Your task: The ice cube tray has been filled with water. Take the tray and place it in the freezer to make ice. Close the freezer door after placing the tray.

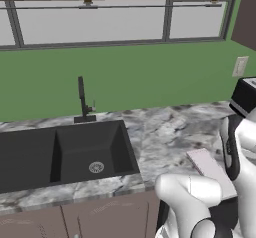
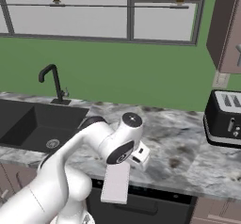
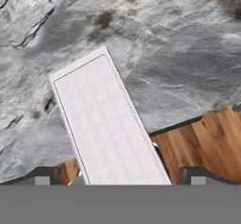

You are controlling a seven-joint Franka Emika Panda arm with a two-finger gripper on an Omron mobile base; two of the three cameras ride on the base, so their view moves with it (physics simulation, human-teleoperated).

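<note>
The ice cube tray [image 3: 107,124] lies flat on the marble counter [image 3: 188,68], right at the front edge. One end pokes out past the edge, over the wooden floor [image 3: 207,143]. The gripper [image 3: 120,176] hangs just above the tray with its jaws wide apart and nothing in them. One dark finger tip [image 3: 44,175] shows on each side of the tray's near end, so the tray sits between them. The tray's long side runs away from the gripper, slanting a little. From the right base view, the tray [image 2: 116,183] is under the hand. My guess is the gripper only needs to go down and squeeze.
</note>
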